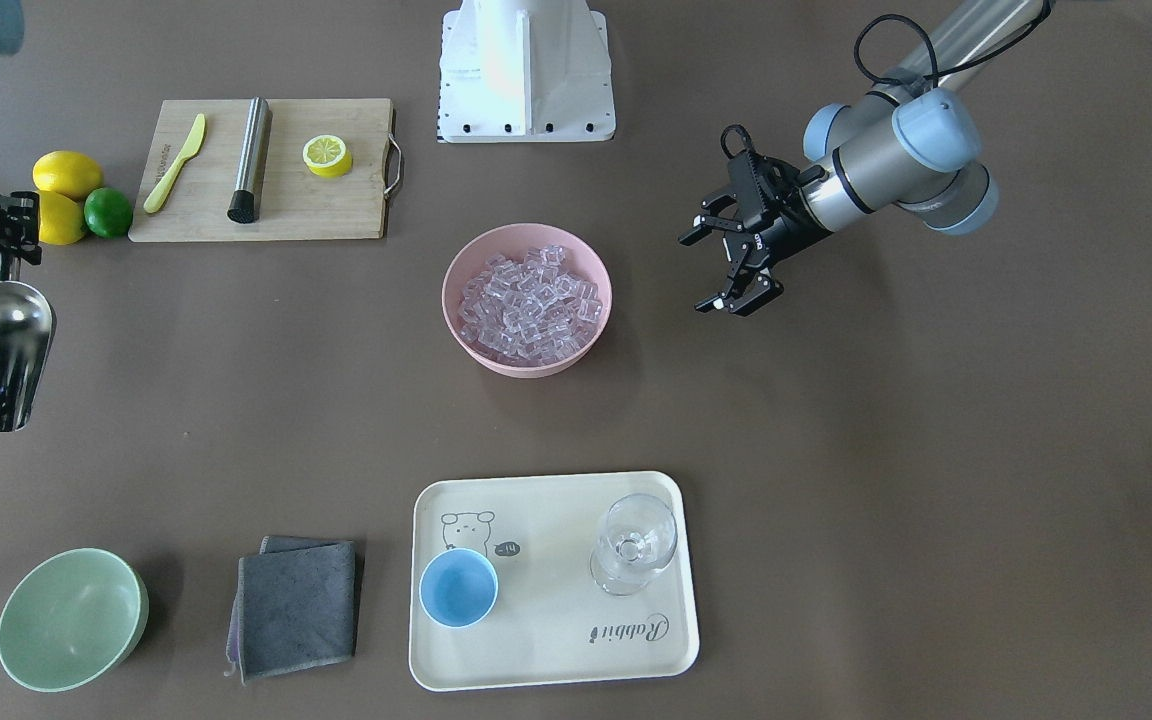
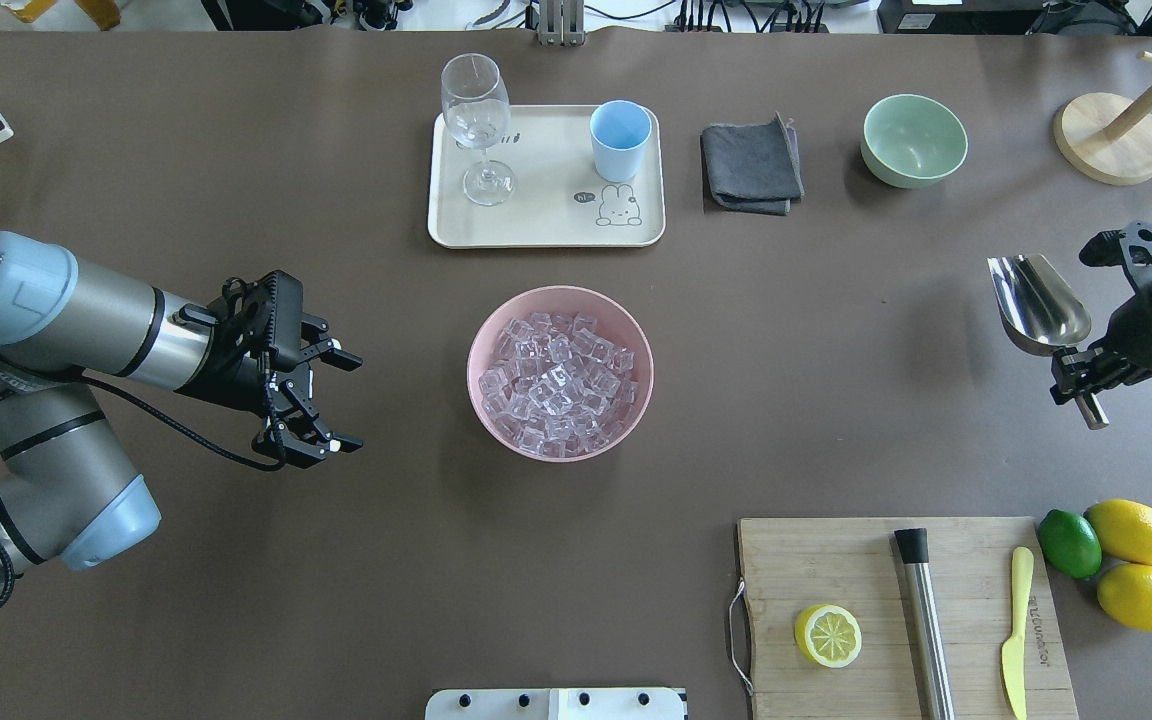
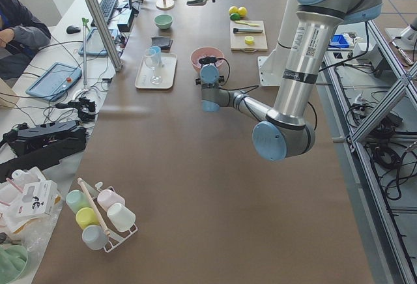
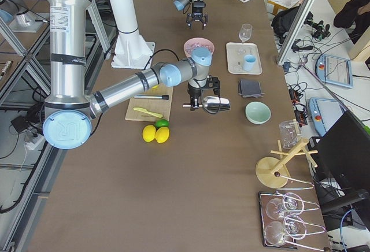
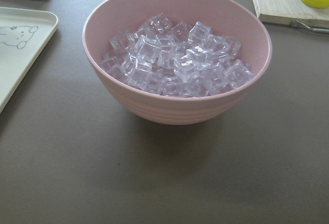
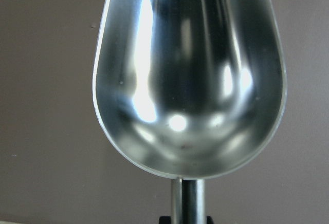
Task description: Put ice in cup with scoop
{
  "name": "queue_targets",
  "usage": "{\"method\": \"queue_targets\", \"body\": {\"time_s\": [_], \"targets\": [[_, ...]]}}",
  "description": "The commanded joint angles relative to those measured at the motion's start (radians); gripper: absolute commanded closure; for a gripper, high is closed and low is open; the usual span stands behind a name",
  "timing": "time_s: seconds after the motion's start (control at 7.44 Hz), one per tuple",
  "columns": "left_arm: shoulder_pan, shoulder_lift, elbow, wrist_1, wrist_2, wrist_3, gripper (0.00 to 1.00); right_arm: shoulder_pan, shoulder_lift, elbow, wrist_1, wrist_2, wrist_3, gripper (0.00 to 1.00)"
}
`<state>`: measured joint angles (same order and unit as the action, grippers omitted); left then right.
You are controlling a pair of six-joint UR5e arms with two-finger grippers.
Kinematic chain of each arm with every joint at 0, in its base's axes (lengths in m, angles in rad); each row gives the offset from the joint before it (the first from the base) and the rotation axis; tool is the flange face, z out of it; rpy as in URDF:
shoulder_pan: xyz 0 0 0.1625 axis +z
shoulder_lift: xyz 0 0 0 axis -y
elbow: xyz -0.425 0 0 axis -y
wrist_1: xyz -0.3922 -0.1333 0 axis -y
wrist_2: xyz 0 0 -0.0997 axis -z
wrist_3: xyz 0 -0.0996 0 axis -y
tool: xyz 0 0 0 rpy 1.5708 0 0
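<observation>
The ice is heaped in a pink bowl at the table's middle; it also shows in the overhead view and fills the left wrist view. The light-blue cup stands empty on a cream tray, and shows in the overhead view. My right gripper is shut on the handle of the steel scoop, held above the table far to the bowl's right. The scoop's trough is empty. My left gripper is open and empty, left of the bowl.
A clear stemmed glass stands on the tray beside the cup. A grey cloth and a pale green bowl lie right of the tray. A cutting board holds a lemon half, a steel cylinder and a knife; lemons lie beside it.
</observation>
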<state>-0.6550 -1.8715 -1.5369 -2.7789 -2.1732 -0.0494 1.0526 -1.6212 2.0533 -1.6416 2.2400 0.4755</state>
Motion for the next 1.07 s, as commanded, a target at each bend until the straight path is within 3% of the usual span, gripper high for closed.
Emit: {"method": "queue_targets", "body": {"time_s": [0.0,0.4,0.94], "targets": [[0.000,-0.050,0.177,-0.202,0.041,0.029,0.02,0.047,0.073,0.079,-0.081,-0.007,-0.318,1.00],[0.000,-0.119,0.304,-0.341,0.098,0.063,0.02,0.018,0.142,0.096,-0.164,-0.124,-0.689,1.00],[0.025,-0.186,0.414,-0.453,0.109,0.065,0.02,-0.060,0.203,0.171,-0.341,-0.281,-0.998,1.00]]}}
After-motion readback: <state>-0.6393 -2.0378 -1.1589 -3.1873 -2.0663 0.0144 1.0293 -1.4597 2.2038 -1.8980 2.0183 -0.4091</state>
